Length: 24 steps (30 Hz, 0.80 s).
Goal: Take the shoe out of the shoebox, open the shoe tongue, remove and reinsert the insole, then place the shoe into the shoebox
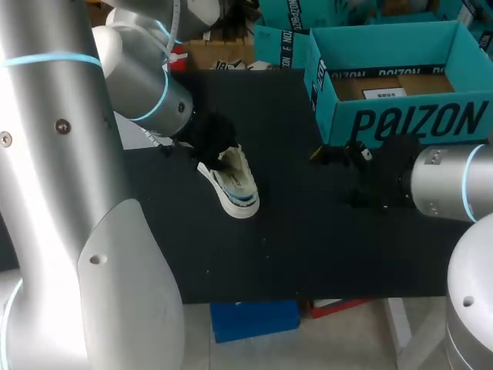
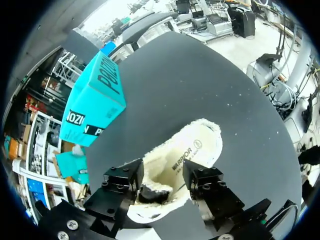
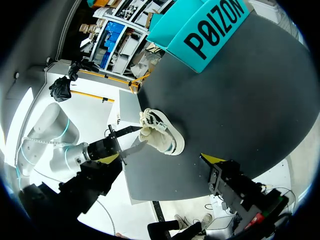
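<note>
The left gripper [image 2: 162, 182] is clamping the white fleece-lined sneaker [image 1: 235, 189], one black finger pressing against each side of its upper; the sneaker is resting on the black tabletop [image 1: 293, 239], outside and well apart from the open teal cardboard shoebox [image 1: 400, 123], which is standing at the table's far right; the pale printed insole [image 2: 192, 150] is lying inside the sneaker, showing through the opening; the right gripper [image 1: 331, 156] is hanging over the table between sneaker and shoebox, nearer the shoebox; it is spread wide open.
</note>
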Motion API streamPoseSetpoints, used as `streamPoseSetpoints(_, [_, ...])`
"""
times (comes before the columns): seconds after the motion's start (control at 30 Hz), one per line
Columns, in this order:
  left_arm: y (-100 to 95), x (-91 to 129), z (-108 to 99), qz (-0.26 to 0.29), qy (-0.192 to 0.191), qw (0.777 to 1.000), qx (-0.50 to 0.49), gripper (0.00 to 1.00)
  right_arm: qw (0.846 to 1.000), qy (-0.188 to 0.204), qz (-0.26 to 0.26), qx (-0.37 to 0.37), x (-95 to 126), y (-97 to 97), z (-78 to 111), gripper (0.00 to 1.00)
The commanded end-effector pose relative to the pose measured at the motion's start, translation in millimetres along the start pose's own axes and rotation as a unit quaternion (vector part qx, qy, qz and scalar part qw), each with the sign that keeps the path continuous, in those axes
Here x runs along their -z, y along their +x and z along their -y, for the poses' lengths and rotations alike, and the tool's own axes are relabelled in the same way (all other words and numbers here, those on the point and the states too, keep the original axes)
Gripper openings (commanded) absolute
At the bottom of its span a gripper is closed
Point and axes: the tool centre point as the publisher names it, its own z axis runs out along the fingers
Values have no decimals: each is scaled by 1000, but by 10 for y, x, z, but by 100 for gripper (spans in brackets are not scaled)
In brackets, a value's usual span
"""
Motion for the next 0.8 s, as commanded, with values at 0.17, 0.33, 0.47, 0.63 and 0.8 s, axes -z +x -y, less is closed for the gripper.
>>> streamPoseSetpoints(0.17, [-21,-39,-39,-143,-2,990,19,100,1000,15,-5,-4,37,-46,-21,100])
streamPoseSetpoints(0.33, [-20,-201,-149,-139,19,982,129,100,1000,15,-5,-4,37,-46,-21,100])
streamPoseSetpoints(0.47, [-52,-289,-230,-132,39,965,225,100,1000,15,-5,-4,37,-46,-21,100])
streamPoseSetpoints(0.63, [-8,-341,-235,-127,40,965,227,100,1000,15,-5,-4,37,-46,-21,100])
streamPoseSetpoints(0.8, [-17,-383,-206,-107,19,969,224,100,1000,15,-5,-4,37,-46,-21,100])
